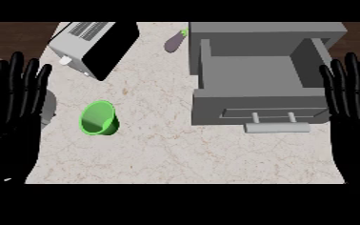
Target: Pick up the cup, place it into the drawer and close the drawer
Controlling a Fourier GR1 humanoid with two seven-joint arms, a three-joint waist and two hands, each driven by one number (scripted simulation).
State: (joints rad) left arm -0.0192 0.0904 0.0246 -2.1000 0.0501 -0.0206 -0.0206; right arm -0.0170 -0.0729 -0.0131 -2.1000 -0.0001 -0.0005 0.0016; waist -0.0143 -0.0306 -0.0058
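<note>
A green cup (98,118) lies on the marble counter at the left, its mouth turned up and to the left. At the right stands a grey drawer unit whose drawer (255,108) is pulled out, its inside bare, with a pale bar handle (277,127) on the front. My left hand (21,95) shows at the left edge, open with fingers up, a little left of the cup and apart from it. At the right edge my right hand (343,100) is open too, fingers up, just beside the drawer's right wall.
A slot toaster with a black side panel stands at the back left. A purple eggplant (175,41) lies at the back, left of the drawer unit. A grey round object (48,108) peeks out beside my left hand.
</note>
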